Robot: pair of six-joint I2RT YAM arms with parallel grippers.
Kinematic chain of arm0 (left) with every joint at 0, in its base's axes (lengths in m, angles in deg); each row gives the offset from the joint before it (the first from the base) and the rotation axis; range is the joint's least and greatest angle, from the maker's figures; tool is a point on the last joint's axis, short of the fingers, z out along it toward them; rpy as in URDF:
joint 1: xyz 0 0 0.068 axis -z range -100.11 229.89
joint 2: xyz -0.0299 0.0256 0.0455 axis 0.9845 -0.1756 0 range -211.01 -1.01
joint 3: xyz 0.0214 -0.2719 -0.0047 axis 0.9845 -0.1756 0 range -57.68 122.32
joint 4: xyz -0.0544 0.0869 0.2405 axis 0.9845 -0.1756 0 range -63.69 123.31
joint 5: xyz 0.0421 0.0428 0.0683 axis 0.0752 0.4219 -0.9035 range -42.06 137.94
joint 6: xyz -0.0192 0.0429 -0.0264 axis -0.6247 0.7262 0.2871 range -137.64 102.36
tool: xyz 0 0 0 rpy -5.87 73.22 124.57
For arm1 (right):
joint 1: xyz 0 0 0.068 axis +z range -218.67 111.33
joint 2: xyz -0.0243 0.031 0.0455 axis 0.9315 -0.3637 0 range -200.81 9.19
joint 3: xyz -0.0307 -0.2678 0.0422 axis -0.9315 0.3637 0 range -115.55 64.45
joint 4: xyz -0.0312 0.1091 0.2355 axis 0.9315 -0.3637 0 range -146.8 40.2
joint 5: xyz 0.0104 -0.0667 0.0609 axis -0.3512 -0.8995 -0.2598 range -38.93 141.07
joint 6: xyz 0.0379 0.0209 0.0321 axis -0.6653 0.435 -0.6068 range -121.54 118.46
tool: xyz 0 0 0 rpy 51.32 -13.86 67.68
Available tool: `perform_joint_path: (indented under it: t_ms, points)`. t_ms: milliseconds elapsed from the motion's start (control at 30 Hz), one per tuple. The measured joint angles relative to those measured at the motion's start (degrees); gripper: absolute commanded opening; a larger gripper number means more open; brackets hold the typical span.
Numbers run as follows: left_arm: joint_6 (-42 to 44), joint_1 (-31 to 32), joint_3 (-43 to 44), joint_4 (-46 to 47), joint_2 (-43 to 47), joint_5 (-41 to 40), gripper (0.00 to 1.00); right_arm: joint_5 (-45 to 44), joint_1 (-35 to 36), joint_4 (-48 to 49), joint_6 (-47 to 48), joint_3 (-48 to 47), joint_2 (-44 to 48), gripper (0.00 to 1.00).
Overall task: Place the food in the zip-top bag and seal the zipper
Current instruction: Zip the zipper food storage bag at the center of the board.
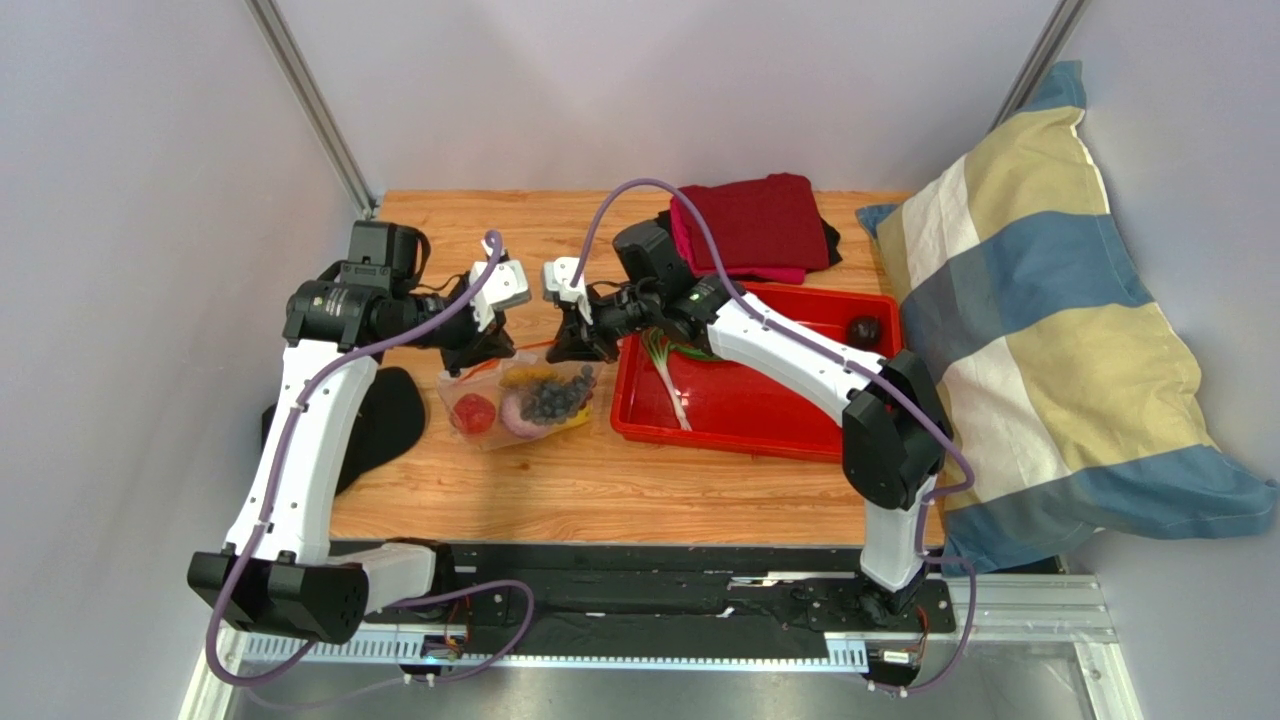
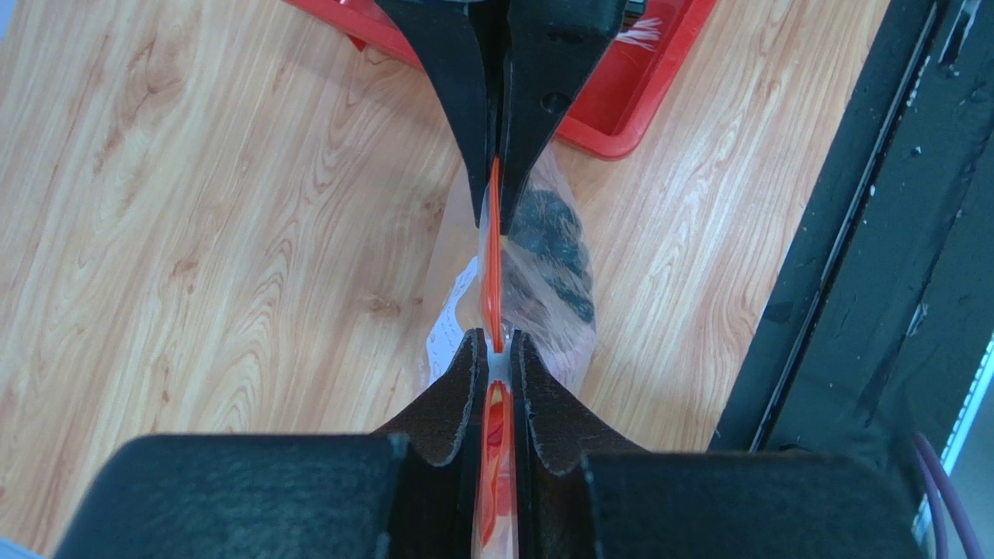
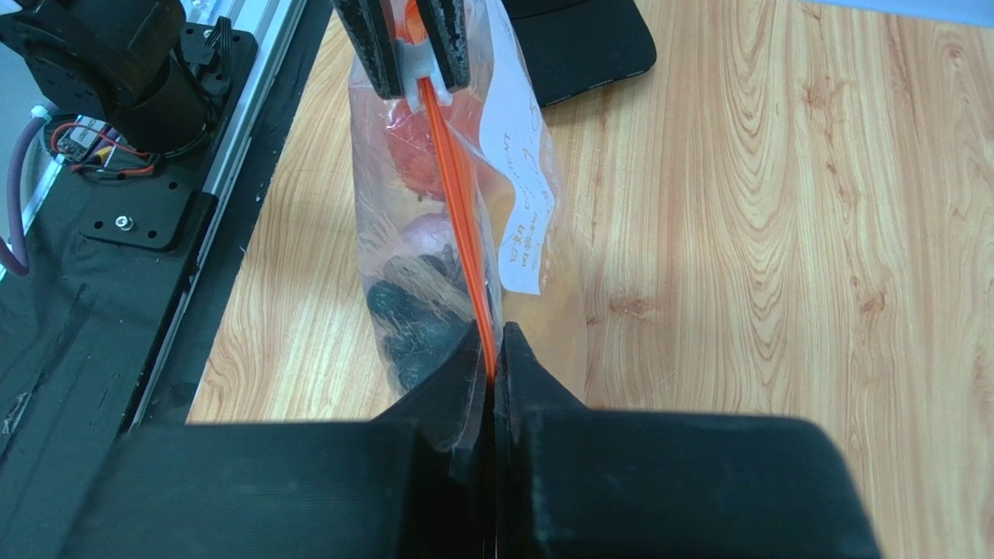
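Observation:
The clear zip-top bag point(image 1: 526, 402) is held up over the wooden table left of the red tray, with a red piece point(image 1: 478, 416), a dark grape bunch point(image 1: 559, 393) and a pink and a yellow piece inside. My left gripper point(image 1: 478, 360) is shut on the bag's left end of the red zipper point(image 2: 494, 262). My right gripper point(image 1: 576, 348) is shut on the zipper's other end point(image 3: 457, 198). The strip is stretched taut between the two grippers. In the left wrist view my gripper point(image 2: 498, 347) pinches the strip; in the right wrist view my gripper point(image 3: 492, 363) does the same. The white label point(image 3: 519, 186) faces the back.
A red tray point(image 1: 781, 393) right of the bag holds a green onion point(image 1: 669, 375) and a dark piece point(image 1: 864, 329). Folded dark red cloths point(image 1: 756, 225) lie at the back. A black cap point(image 1: 376, 420) lies at the left. A striped pillow point(image 1: 1037, 315) is at the right.

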Motion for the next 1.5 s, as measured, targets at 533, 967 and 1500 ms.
perform_joint_path:
  t_ms: [533, 967, 1500]
  points:
    - [9.55, -4.35, 1.88, -5.35, -1.44, -1.79, 0.0, 0.22, -4.94, -3.15, 4.52, 4.59, 3.91, 0.0]
    - [12.98, -7.76, 3.82, -6.78, -1.97, -3.1, 0.0, 1.18, -5.88, -6.1, 8.15, 5.86, 5.6, 0.0]
    - [10.27, -7.54, 10.62, -8.33, -2.84, 1.64, 0.0, 2.67, -6.58, -12.26, 7.32, -0.26, 5.03, 0.0]
